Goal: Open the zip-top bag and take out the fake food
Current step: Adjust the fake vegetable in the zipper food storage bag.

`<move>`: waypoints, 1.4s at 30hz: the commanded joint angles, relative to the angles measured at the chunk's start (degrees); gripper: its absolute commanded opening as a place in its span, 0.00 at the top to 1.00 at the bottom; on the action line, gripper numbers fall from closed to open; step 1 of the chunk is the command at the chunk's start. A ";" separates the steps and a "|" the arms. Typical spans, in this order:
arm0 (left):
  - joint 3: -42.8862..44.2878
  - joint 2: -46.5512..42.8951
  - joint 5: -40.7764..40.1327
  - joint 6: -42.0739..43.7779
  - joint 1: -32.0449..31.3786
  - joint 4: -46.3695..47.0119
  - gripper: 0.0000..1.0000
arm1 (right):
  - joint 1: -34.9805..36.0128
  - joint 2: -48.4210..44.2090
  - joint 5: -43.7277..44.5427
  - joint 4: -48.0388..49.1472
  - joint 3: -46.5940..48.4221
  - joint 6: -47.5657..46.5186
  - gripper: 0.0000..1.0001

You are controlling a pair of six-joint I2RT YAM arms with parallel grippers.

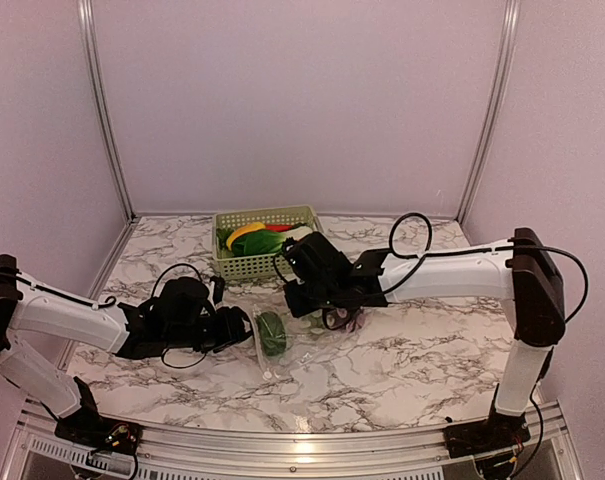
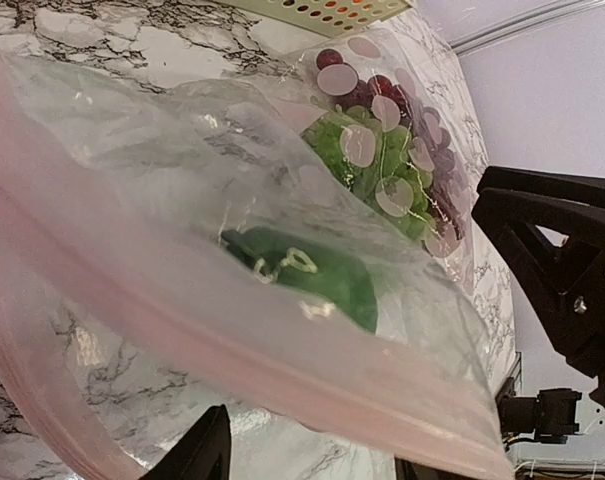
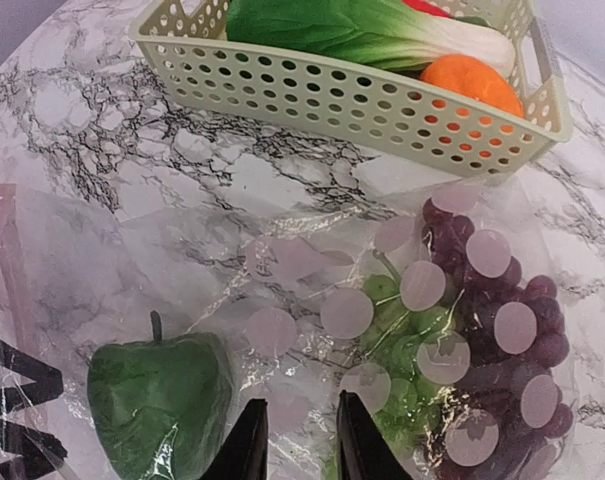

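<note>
The clear zip-top bag [image 1: 287, 350] lies on the marble table between my grippers. Its pink zip strip [image 2: 232, 340] crosses the left wrist view just above my left gripper [image 2: 312, 465], whose jaws stand partly open. Inside the bag are a green pepper [image 3: 157, 400], green grapes [image 3: 402, 340] and a purple grape bunch [image 3: 502, 330]. My right gripper [image 3: 300, 445] is low over the bag film between pepper and grapes, jaws a little apart. From above, the left gripper [image 1: 244, 328] is at the bag's left edge and the right gripper [image 1: 332, 318] over its middle.
A pale green lattice basket [image 3: 332, 95] stands just behind the bag and holds a leafy green piece [image 3: 362, 35], an orange piece [image 3: 472, 80] and others. The right arm [image 2: 562, 270] shows beyond the bag. Walls close the back and sides.
</note>
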 commanded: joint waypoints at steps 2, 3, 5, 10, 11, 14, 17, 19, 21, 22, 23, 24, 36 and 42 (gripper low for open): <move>0.82 0.55 -1.02 -1.39 -0.48 0.64 0.42 | 0.30 0.90 -4.22 0.18 -1.01 1.79 0.80; 0.72 0.65 -1.02 -1.50 -0.51 0.77 0.41 | 0.26 1.27 -4.92 0.73 -1.21 2.01 0.81; 0.63 1.06 -1.03 -1.66 -0.56 1.19 0.41 | 0.28 2.54 -6.20 1.81 -1.40 2.36 0.82; 0.71 2.15 -1.01 -2.04 -0.65 1.85 0.39 | 0.49 5.81 -7.81 6.36 -3.11 2.97 0.85; 0.78 2.42 -1.01 -2.05 -0.63 1.81 0.38 | 0.44 6.30 -7.85 7.09 -3.44 3.22 0.84; 1.18 2.94 -1.01 -2.02 -0.60 1.29 0.36 | 0.44 7.28 -8.49 9.00 -4.15 3.34 0.82; 1.35 3.61 -2.63 -1.76 -0.61 0.63 0.34 | 0.46 7.21 -9.33 11.22 -5.16 3.24 0.75; 1.40 4.03 -2.45 -1.63 -0.62 0.65 0.30 | 0.47 7.33 -10.35 12.36 -5.62 2.92 0.71; 1.34 4.31 -2.34 -1.34 -0.58 0.69 0.28 | 0.43 7.39 -11.64 13.58 -6.20 2.71 0.64; 1.33 4.36 -2.38 -1.19 -0.60 0.47 0.28 | 0.48 7.46 -12.48 14.31 -6.61 2.55 0.61; 1.40 4.44 -2.48 -1.01 -0.63 0.29 0.28 | 0.39 7.40 -13.15 15.02 -7.04 2.43 0.56; 1.42 4.45 -2.58 -0.84 -0.66 0.18 0.27 | 0.43 7.32 -14.10 15.97 -7.63 2.33 0.52; 2.65 4.98 -5.80 0.67 -0.75 -5.17 0.21 | 1.30 7.28 -18.90 20.31 -9.29 -1.53 0.35; 4.62 5.53 -8.38 2.42 -1.17 -9.10 0.19 | 1.60 7.92 -23.13 21.36 -9.16 -2.71 0.34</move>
